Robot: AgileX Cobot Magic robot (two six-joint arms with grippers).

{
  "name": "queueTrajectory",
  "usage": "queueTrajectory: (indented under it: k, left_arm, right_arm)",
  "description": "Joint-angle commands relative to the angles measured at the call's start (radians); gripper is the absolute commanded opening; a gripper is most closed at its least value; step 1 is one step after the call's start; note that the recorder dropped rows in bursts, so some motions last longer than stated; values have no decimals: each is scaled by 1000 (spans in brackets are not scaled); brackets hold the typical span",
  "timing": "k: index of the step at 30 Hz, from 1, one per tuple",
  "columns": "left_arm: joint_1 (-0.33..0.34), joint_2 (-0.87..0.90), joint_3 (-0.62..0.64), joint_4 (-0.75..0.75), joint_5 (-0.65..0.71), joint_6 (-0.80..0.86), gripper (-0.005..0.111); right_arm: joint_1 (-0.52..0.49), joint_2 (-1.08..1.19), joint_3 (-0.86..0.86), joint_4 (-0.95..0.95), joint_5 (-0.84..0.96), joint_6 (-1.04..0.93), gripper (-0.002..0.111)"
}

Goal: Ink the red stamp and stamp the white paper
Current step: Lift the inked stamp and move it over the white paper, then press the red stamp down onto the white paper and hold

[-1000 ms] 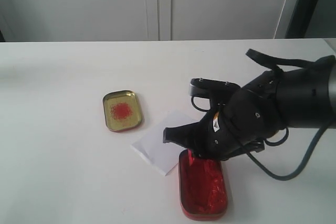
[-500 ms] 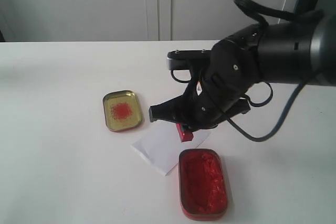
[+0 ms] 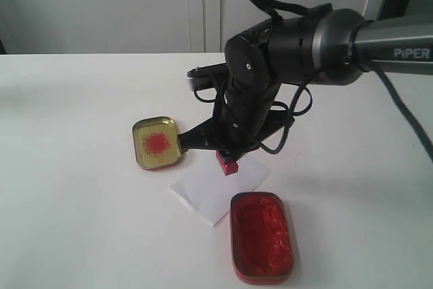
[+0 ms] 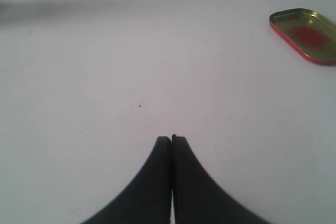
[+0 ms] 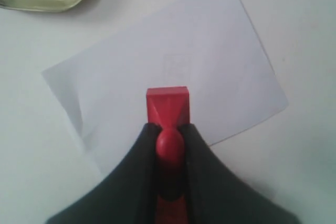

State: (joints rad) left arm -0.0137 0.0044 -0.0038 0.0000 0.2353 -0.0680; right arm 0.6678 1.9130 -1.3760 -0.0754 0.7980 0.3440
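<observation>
Nearest you sits the red paste tin (image 3: 262, 237), just beside the white paper (image 3: 210, 191). Over the paper your right claw (image 5: 169, 132) grips the red stamp (image 5: 167, 103), its knob half buried between the fingers (image 5: 136, 174); whether the base touches the sheet is unclear. Beyond lies the gold tin (image 3: 157, 142). Your left claw (image 4: 171, 140) is clenched empty over the desk (image 4: 105, 66).

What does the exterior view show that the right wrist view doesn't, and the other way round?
Only the exterior view shows the oblong tin of red ink paste and the black arm. Only the right wrist view shows a faint square mark on the white rectangular paper sheet and the right gripper's fingers closed on the knob of the small red square-based stamp. Both show that stamp, the paper and the shallow gold tin.
</observation>
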Motion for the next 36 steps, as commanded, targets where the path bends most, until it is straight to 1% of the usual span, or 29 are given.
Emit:
queueTrajectory:
  k: [1,10,24,28,36]
  left_arm:
    - [1,-4,4,0,-3,-2,0]
    - [1,-4,4,0,-3,-2,0]
    - [1,-4,4,0,-3,-2,0]
    - [1,-4,4,0,-3,-2,0]
    - [1,-4,4,0,-3,-2,0]
  right_arm:
    - [-11,38,-56,-18,33,-26,0]
    - [-11,101,-118,-31,76,-26,0]
    - [-11,104,-128,19,86,-20,0]
    - [-11,104,-128,19,86,37,0]
    - [-11,104,-128,17,62,219,0]
